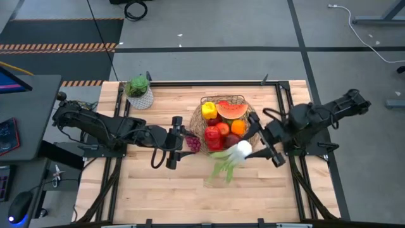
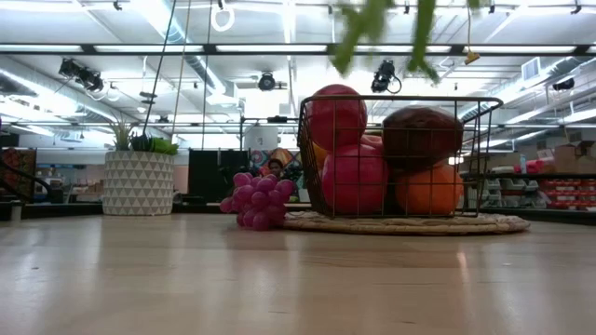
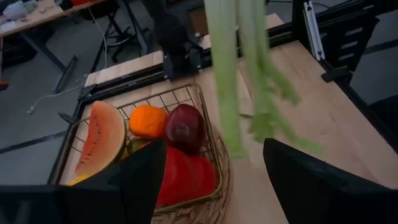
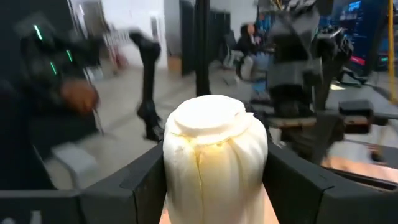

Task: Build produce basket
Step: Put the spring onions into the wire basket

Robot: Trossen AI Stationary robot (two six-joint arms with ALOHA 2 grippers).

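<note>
The wire basket [image 1: 248, 113] sits on a woven mat at the table's far middle. It holds a watermelon slice [image 3: 102, 140], an orange [image 3: 147, 120], a yellow pepper [image 1: 209, 110] and red apples [image 2: 354, 177]. Purple grapes [image 2: 256, 200] lie on the table against the basket's left side. My right gripper [image 1: 251, 149] is just near-right of the basket, shut on the leek [image 1: 231, 158]. Its green leaves [image 3: 249, 93] trail toward the near edge. My left gripper [image 1: 179, 142] hovers open just left of the grapes, raised off the table. My right gripper pinches the leek's thick white end [image 4: 214, 155] between its two fingers [image 4: 146, 180], one on each side. It reaches in from the table's right. The leek is lifted clear of the table, and its green leaves [image 2: 377, 28] hang down toward the near left.
A white pot with a green plant [image 1: 139, 93] stands at the far left of the table. Bare wooden tabletop [image 1: 158, 190] stretches along the near side. Black frame rails [image 1: 285, 101] run along the table's edges. A person sits in the room beyond.
</note>
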